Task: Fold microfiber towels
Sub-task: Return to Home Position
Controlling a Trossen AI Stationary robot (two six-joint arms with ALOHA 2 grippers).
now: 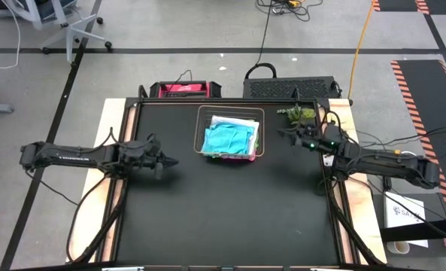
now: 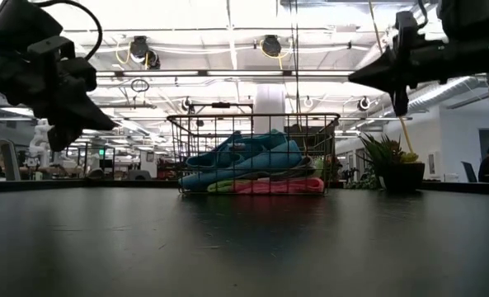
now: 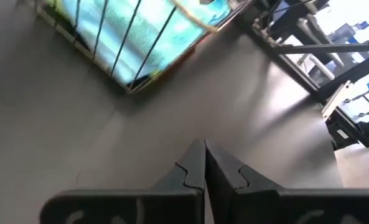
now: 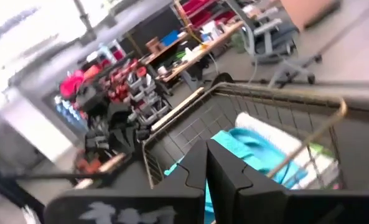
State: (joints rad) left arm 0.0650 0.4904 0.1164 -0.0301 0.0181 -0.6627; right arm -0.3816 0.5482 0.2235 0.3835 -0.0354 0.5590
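Note:
The microfiber towels (image 1: pixel 229 138) lie stacked inside a copper wire basket (image 1: pixel 205 129) at the table's far middle: turquoise on top, with light grey, lime green and pink (image 2: pixel 269 186) beneath. My left gripper (image 1: pixel 174 161) hovers shut above the table to the basket's left. My right gripper (image 1: pixel 281 134) hovers shut just to the basket's right. Neither touches anything. The left wrist view shows the shut fingers (image 3: pixel 204 163) over bare tabletop, the basket (image 3: pixel 128 37) ahead.
A small potted plant (image 1: pixel 299 114) stands at the table's far right corner, close behind my right gripper. The black tabletop (image 1: pixel 230 211) stretches toward the near edge. Cables and equipment lie beyond the far edge.

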